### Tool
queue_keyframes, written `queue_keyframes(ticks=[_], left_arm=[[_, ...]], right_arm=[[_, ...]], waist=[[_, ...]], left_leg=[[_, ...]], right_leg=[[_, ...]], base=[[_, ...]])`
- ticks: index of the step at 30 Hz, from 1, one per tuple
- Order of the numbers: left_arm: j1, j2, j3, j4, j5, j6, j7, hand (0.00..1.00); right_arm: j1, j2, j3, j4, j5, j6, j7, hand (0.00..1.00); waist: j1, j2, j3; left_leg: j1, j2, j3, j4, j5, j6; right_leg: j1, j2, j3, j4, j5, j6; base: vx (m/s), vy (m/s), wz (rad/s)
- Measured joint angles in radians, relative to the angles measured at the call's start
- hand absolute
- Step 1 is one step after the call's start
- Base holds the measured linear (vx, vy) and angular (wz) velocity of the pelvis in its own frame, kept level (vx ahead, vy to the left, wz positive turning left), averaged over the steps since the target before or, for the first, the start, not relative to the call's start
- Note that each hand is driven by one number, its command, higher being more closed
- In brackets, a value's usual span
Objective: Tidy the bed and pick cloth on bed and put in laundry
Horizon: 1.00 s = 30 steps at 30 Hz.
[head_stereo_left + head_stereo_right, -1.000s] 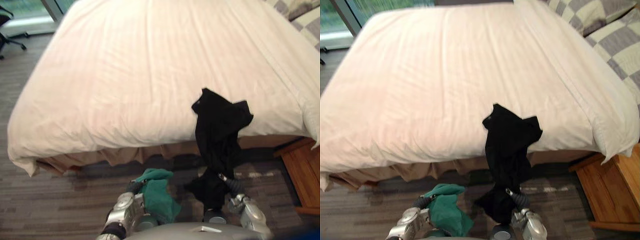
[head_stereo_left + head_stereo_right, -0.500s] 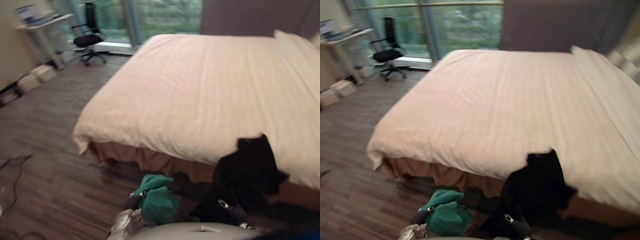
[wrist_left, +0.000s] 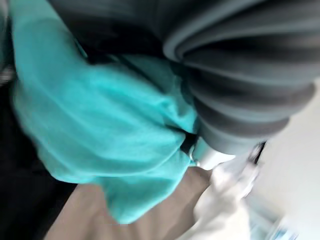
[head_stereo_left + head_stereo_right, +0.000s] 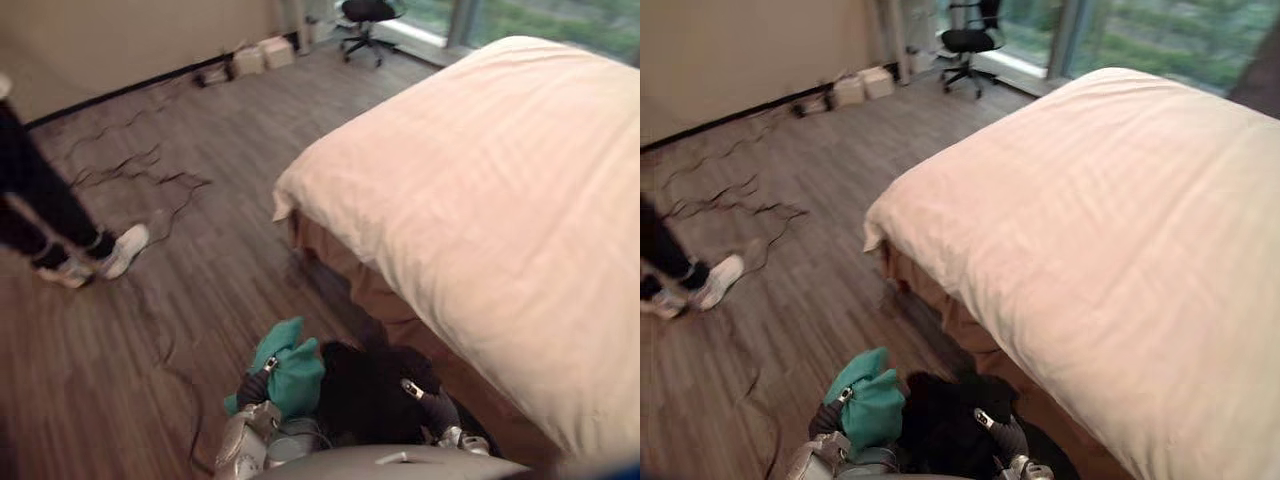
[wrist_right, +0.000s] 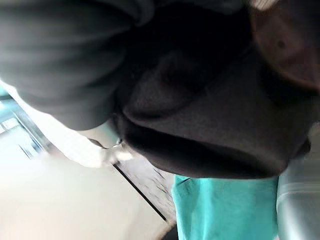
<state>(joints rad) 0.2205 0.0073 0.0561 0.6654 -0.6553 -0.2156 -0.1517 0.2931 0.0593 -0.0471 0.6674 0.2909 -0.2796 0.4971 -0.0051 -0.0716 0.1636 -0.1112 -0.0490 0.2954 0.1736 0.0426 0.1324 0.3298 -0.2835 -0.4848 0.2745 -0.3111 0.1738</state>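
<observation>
Carrying both cloths clear of the bed [image 4: 500, 190], bound for the laundry.
Holding green cloth [image 4: 292, 362] bunched on left hand [image 4: 256, 386], black cloth [image 4: 362, 392] on right hand [image 4: 432, 408], low and close together, keeping them off the floor [image 4: 180, 270]; grasp partly buried in fabric, both hands closed.
</observation>
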Motion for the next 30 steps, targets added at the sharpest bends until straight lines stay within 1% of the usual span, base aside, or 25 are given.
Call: queue_keyframes(ticks=[1, 2, 3, 4, 5, 6, 7, 8, 9, 10, 11, 12, 14, 17, 18, 19, 20, 22, 23, 24, 25, 26, 27, 29, 30], left_arm=[[0.002, 0.001, -0.019, 0.0, -0.001, 0.0, 0.0, 1.0], [0.002, -0.003, -0.023, 0.001, -0.001, 0.0, -0.004, 1.0], [0.003, -0.001, -0.038, 0.001, -0.002, -0.001, -0.005, 1.0], [0.008, 0.01, -0.054, 0.002, -0.002, -0.001, -0.005, 1.0], [0.008, 0.015, -0.064, -0.001, -0.002, 0.0, -0.005, 1.0], [0.008, 0.022, -0.071, -0.021, -0.002, 0.003, -0.005, 1.0], [0.008, 0.024, -0.072, -0.032, -0.001, 0.01, -0.004, 1.0], [0.008, 0.022, -0.088, -0.039, -0.001, 0.016, -0.004, 1.0], [0.017, 0.019, -0.105, -0.045, 0.0, 0.024, -0.006, 1.0], [0.033, 0.015, -0.125, -0.044, 0.0, 0.045, -0.009, 1.0], [0.032, 0.017, -0.137, -0.045, 0.0, 0.057, -0.013, 1.0], [0.03, 0.02, -0.138, -0.046, 0.001, 0.061, -0.02, 1.0], [0.035, 0.047, -0.148, -0.045, 0.01, 0.061, -0.027, 1.0], [0.044, 0.08, -0.182, -0.045, 0.02, 0.065, -0.028, 1.0], [0.046, 0.083, -0.182, -0.045, 0.02, 0.066, -0.028, 1.0], [0.048, 0.087, -0.183, -0.044, 0.02, 0.069, -0.031, 1.0], [0.047, 0.088, -0.189, -0.043, 0.02, 0.072, -0.034, 1.0], [0.051, 0.096, -0.224, -0.046, 0.022, 0.072, -0.04, 1.0], [0.051, 0.095, -0.242, -0.057, 0.022, 0.071, -0.04, 1.0], [0.051, 0.098, -0.251, -0.064, 0.026, 0.071, -0.04, 1.0], [0.048, 0.093, -0.251, -0.06, 0.028, 0.074, -0.039, 1.0], [0.076, 0.146, -0.323, -0.094, 0.04, 0.093, -0.044, 1.0], [0.076, 0.148, -0.322, -0.094, 0.04, 0.093, -0.044, 1.0], [0.075, 0.152, -0.322, -0.094, 0.04, 0.093, -0.044, 1.0], [0.073, 0.15, -0.322, -0.092, 0.04, 0.095, -0.045, 1.0]], right_arm=[[-0.001, -0.008, -0.003, -0.003, 0.0, 0.0, -0.013, 1.0], [-0.01, -0.019, 0.0, -0.006, 0.001, 0.001, -0.022, 1.0], [-0.039, -0.031, 0.007, -0.012, 0.001, 0.002, -0.034, 1.0], [-0.067, -0.043, 0.023, -0.03, 0.001, 0.002, -0.038, 1.0], [-0.073, -0.042, 0.025, -0.041, 0.0, 0.002, -0.044, 1.0], [-0.088, -0.044, 0.028, -0.06, 0.0, 0.002, -0.054, 1.0], [-0.094, -0.04, 0.029, -0.08, 0.002, 0.002, -0.074, 1.0], [-0.095, -0.052, 0.03, -0.096, 0.006, 0.007, -0.088, 1.0], [-0.079, -0.063, 0.032, -0.106, 0.012, 0.012, -0.094, 1.0], [-0.062, -0.077, 0.032, -0.101, 0.018, 0.029, -0.111, 1.0], [-0.052, -0.08, 0.031, -0.101, 0.018, 0.044, -0.118, 1.0], [-0.042, -0.079, 0.035, -0.101, 0.018, 0.055, -0.124, 1.0], [-0.018, -0.07, 0.068, -0.101, 0.018, 0.055, -0.15, 1.0], [0.002, -0.07, 0.126, -0.101, 0.017, 0.054, -0.172, 1.0], [0.005, -0.07, 0.137, -0.101, 0.017, 0.055, -0.18, 1.0], [0.011, -0.07, 0.154, -0.1, 0.017, 0.055, -0.193, 1.0], [0.017, -0.071, 0.16, -0.099, 0.017, 0.054, -0.203, 1.0], [0.042, -0.084, 0.159, -0.099, 0.018, 0.049, -0.218, 1.0], [0.044, -0.088, 0.158, -0.098, 0.018, 0.045, -0.227, 1.0], [0.042, -0.099, 0.156, -0.099, 0.022, 0.042, -0.228, 1.0], [0.039, -0.103, 0.156, -0.095, 0.023, 0.043, -0.228, 1.0], [0.019, -0.104, 0.163, -0.091, 0.061, 0.054, -0.225, 1.0], [0.019, -0.107, 0.168, -0.091, 0.061, 0.054, -0.225, 1.0], [0.018, -0.107, 0.172, -0.091, 0.061, 0.054, -0.225, 1.0], [0.02, -0.109, 0.172, -0.091, 0.061, 0.054, -0.225, 1.0]], waist=[[-0.008, 0.015, -0.001], [-0.015, 0.03, 0.005], [-0.004, 0.046, 0.017], [0.0, 0.04, 0.014], [-0.002, 0.04, 0.009], [0.006, 0.043, 0.008], [-0.006, 0.01, 0.013], [-0.02, 0.032, 0.019], [-0.028, 0.055, 0.015], [-0.042, 0.07, 0.01], [-0.046, 0.069, 0.011], [-0.048, 0.071, 0.013], [-0.046, 0.07, 0.01], [-0.041, 0.069, 0.014], [-0.041, 0.069, 0.014], [-0.039, 0.059, 0.014], [-0.047, 0.05, 0.019], [-0.056, 0.049, 0.011], [-0.046, 0.054, 0.007], [-0.042, 0.058, 0.015], [-0.045, 0.059, 0.025], [-0.061, 0.055, -0.002], [-0.061, 0.055, -0.002], [-0.06, 0.051, -0.003], [-0.063, 0.058, -0.002]], left_leg=[[0.004, 0.004, 0.028, 0.002, 0.0, 0.0], [0.012, 0.005, 0.019, -0.009, 0.0, 0.0], [0.021, -0.011, -0.01, -0.039, 0.015, -0.003], [0.018, -0.034, -0.042, -0.06, 0.031, 0.002], [0.016, -0.043, -0.044, -0.075, 0.029, 0.003], [0.004, -0.047, 0.004, -0.078, -0.025, 0.006], [-0.017, -0.017, 0.159, 0.008, -0.155, 0.006], [-0.042, 0.057, 0.246, 0.187, -0.203, 0.041], [-0.039, 0.094, 0.242, 0.227, -0.195, 0.031], [-0.026, 0.073, 0.182, 0.202, -0.208, -0.01], [0.01, 0.04, 0.159, 0.13, -0.184, -0.002], [0.04, 0.024, 0.126, 0.062, -0.15, -0.001], [0.101, 0.021, 0.069, -0.082, -0.071, -0.006], [0.172, 0.016, 0.018, -0.173, -0.023, -0.017], [0.181, 0.012, 0.007, -0.18, -0.019, -0.02], [0.195, 0.002, -0.02, -0.193, -0.013, -0.025], [0.198, -0.005, -0.05, -0.203, -0.004, -0.034], [0.209, -0.008, -0.089, -0.24, 0.013, -0.054], [0.222, -0.003, -0.092, -0.278, 0.04, -0.067], [0.212, -0.003, -0.091, -0.278, 0.048, -0.076], [0.213, 0.001, -0.091, -0.279, 0.051, -0.079], [0.234, 0.025, -0.083, -0.279, 0.034, -0.101], [0.233, 0.023, -0.082, -0.279, 0.034, -0.101], [0.231, 0.01, -0.078, -0.279, 0.038, -0.102], [0.23, 0.01, -0.08, -0.279, 0.039, -0.102]], right_leg=[[-0.008, -0.001, -0.005, 0.078, 0.007, -0.021], [-0.015, 0.005, -0.004, 0.102, -0.013, -0.033], [-0.028, 0.024, 0.008, 0.042, -0.034, -0.061], [-0.033, 0.034, -0.013, -0.007, -0.04, -0.079], [-0.025, 0.033, -0.024, -0.032, -0.033, -0.075], [-0.014, 0.028, -0.047, -0.071, -0.03, -0.065], [0.009, -0.008, -0.116, -0.127, -0.02, -0.046], [0.027, -0.004, -0.16, -0.118, -0.009, -0.027], [0.029, 0.009, -0.168, -0.096, -0.01, -0.026], [0.037, 0.001, -0.171, -0.049, -0.009, -0.028], [0.034, -0.016, -0.171, -0.002, 0.008, -0.046], [0.021, -0.02, -0.166, 0.041, 0.031, -0.065], [-0.004, 0.022, -0.159, 0.019, 0.008, -0.062], [-0.064, 0.019, -0.157, 0.023, 0.019, -0.076], [-0.079, 0.016, -0.155, 0.025, 0.034, -0.086], [-0.118, 0.015, -0.104, 0.027, 0.061, -0.11], [-0.153, 0.033, -0.02, 0.029, 0.071, -0.119], [-0.146, 0.055, 0.065, 0.019, 0.074, -0.114], [-0.143, 0.068, 0.091, -0.013, 0.072, -0.112], [-0.133, 0.073, 0.084, -0.051, 0.064, -0.098], [-0.128, 0.078, 0.08, -0.059, 0.065, -0.096], [-0.082, 0.125, 0.172, -0.119, 0.112, -0.087], [-0.084, 0.125, 0.172, -0.121, 0.104, -0.097], [-0.083, 0.117, 0.172, -0.128, 0.079, -0.098], [-0.084, 0.111, 0.171, -0.128, 0.073, -0.097]], base=[[0.15, 0.056, 1.71], [0.1, 0.068, 1.32], [0.02, 0.042, 1.13], [0.0, 0.018, 0.91], [-0.03, 0.018, 0.62], [-0.02, 0.036, 0.52], [-0.01, 0.045, 0.72], [0.01, 0.032, 0.79], [0.05, 0.071, 1.0], [0.08, 0.146, 0.92], [0.09, 0.163, 0.97], [0.08, 0.118, 0.79], [0.06, 0.006, 0.72], [0.04, -0.044, 0.53], [0.04, -0.078, 0.57], [0.01, -0.118, 0.68], [0.0, -0.133, 0.82], [0.0, -0.09, 0.66], [0.03, -0.114, 0.2], [0.01, -0.154, 0.0], [-0.01, -0.106, -0.04], [-0.06, -0.056, -0.07], [-0.07, -0.007, -0.11], [-0.09, -0.014, -0.06], [-0.08, -0.005, 0.03]])
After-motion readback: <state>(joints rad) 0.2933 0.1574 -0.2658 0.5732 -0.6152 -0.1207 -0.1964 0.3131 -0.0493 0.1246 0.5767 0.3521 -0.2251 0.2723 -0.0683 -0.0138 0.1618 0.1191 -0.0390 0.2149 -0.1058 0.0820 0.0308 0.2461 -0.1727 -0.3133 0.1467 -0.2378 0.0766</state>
